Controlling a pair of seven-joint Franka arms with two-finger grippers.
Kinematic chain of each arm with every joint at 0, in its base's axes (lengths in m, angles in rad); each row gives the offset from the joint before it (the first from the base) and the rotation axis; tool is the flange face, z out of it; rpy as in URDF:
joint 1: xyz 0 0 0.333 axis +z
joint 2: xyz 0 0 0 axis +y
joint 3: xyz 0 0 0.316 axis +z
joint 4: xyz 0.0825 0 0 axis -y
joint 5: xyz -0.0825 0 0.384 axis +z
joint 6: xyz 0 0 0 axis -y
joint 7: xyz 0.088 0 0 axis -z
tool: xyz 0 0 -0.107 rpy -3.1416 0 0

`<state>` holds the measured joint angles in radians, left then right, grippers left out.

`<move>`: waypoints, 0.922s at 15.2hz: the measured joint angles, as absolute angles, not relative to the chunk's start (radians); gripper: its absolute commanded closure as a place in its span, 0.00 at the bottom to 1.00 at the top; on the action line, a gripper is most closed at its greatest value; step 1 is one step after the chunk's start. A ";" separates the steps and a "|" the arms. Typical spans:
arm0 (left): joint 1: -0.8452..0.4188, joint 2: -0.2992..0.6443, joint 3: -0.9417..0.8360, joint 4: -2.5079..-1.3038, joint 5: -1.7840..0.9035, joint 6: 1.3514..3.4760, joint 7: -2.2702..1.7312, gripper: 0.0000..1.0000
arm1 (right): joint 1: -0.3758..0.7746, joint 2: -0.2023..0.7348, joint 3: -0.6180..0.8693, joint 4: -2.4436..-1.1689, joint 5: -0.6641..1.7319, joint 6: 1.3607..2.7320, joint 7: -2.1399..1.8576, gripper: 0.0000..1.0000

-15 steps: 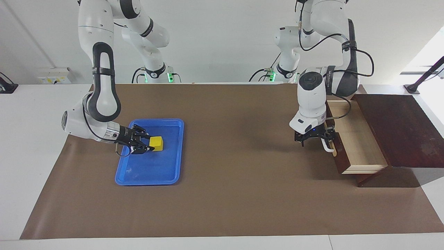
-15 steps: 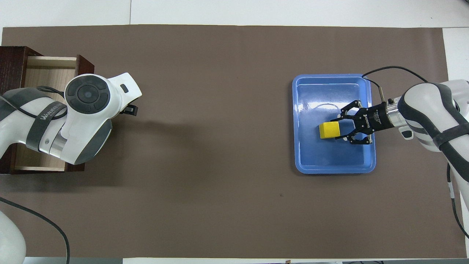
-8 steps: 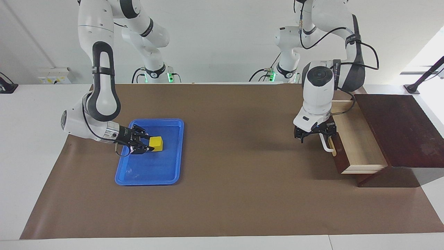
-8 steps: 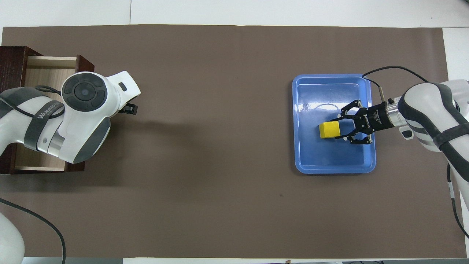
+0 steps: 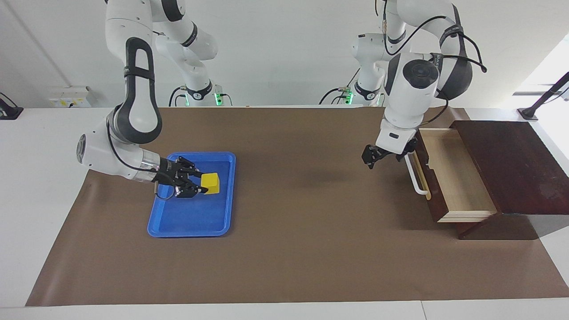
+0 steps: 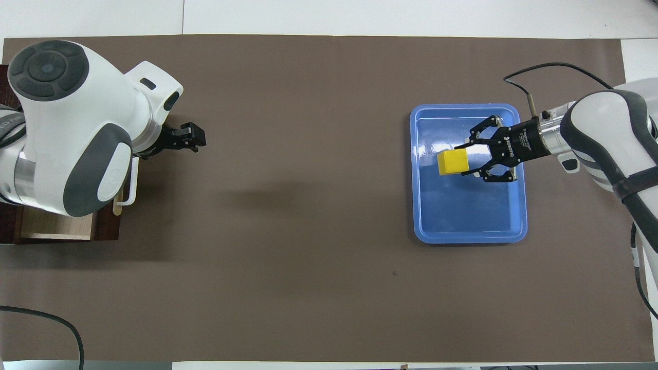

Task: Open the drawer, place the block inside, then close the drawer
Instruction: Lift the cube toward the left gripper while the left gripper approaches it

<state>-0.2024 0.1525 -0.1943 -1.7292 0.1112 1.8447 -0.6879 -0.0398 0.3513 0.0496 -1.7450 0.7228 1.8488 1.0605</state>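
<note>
Two arms at a brown-covered worktop (image 5: 284, 249). The drawer (image 5: 453, 178) is standing pulled out of its dark box (image 5: 511, 164) at the left arm's end of the worktop, its pale interior exposed and empty. The left gripper (image 5: 371, 158) is hanging in the air just beside the white handle (image 5: 413, 175), apart from it; its jaws are apart. The right gripper (image 5: 198, 184) is holding the block (image 5: 210, 183), jaws clamped on two of its sides, over the blue tray (image 5: 178, 226) at the right arm's end; the block appears lifted off the tray floor. Judged step: opening is done, and carrying the block is in hand. The next move calls for carrying the block across the worktop and releasing it over the open drawer.
</note>
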 measured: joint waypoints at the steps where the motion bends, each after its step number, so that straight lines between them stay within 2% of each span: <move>1: -0.224 0.152 -0.196 -1.729 0.093 1.844 -0.792 0.00 | -0.004 0.347 0.051 -1.724 0.723 1.849 1.106 1.00; 8: -0.338 0.154 -0.200 -1.721 -0.020 1.889 -1.568 0.00 | 0.173 0.305 0.054 -1.695 0.769 1.854 1.321 1.00; 10: -0.373 0.176 -0.201 -1.686 -0.032 1.897 -1.800 0.00 | 0.218 0.304 0.054 -1.695 0.786 1.861 1.371 1.00; 14: -0.410 0.232 -0.201 -1.609 -0.096 1.951 -2.065 0.00 | 0.281 0.304 0.054 -1.695 0.790 1.957 1.468 1.00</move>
<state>-0.4100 0.2323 -0.2010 -1.6093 -0.0957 1.9515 -2.0653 0.2808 0.3041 0.0544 -1.6951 0.7897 1.9567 1.4677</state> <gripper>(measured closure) 0.000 0.441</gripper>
